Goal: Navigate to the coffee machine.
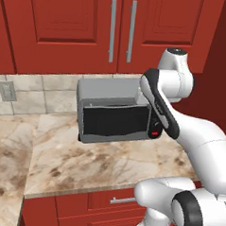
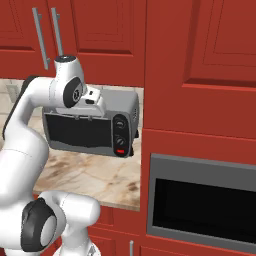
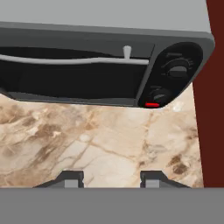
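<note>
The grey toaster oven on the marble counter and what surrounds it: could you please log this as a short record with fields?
appliance: grey toaster oven with dark glass door, standing on the counter
controls: dark knobs and a red button on its right side
surface: beige marble counter
above: red wall cabinets with silver handles
right: built-in dark wall oven
gripper: gripper open, holding nothing, above the counter

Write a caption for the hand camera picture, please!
Open gripper hovering above a marble counter, facing a grey toaster oven with two knobs.
</note>
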Available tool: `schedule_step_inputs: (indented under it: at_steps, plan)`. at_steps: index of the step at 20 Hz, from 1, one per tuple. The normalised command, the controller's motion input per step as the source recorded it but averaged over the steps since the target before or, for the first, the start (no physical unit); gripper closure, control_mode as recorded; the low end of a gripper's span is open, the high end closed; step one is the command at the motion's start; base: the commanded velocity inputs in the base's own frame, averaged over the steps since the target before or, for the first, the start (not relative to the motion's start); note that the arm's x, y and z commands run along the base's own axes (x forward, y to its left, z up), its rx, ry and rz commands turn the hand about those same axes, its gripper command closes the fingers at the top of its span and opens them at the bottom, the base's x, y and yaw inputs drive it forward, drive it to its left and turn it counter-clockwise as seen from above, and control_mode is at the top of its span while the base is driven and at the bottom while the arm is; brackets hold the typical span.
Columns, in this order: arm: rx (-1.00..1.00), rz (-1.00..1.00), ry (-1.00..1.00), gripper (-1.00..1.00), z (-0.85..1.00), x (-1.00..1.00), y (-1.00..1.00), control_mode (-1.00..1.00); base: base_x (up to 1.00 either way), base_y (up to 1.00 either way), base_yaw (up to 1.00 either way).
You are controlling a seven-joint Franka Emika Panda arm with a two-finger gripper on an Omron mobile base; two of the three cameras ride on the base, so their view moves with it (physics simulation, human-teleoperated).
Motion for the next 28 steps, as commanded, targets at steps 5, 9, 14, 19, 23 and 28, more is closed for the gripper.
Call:
schedule_step_inputs:
  at_steps: [5,9,14,19,23,28]
  plan:
    - [0.0,-0.01,-0.04,-1.0,0.0,-0.43,-0.03,-1.0,0.0,0.0,0.0]
    - [0.0,0.0,-0.12,-1.0,0.16,-0.83,0.0,-1.0,0.0,0.0,0.0]
    - [0.0,0.0,-0.15,-1.0,0.29,-0.88,-0.01,-1.0,0.0,0.0,0.0]
    - [0.0,0.0,-0.05,-1.0,0.37,-0.31,0.06,-1.0,0.0,0.0,0.0]
    - [0.01,0.0,0.01,-1.0,0.57,0.0,0.31,-1.0,0.0,0.0,0.0]
    - [0.08,0.0,0.05,-1.0,0.37,-0.01,0.1,-1.0,0.0,0.0,0.0]
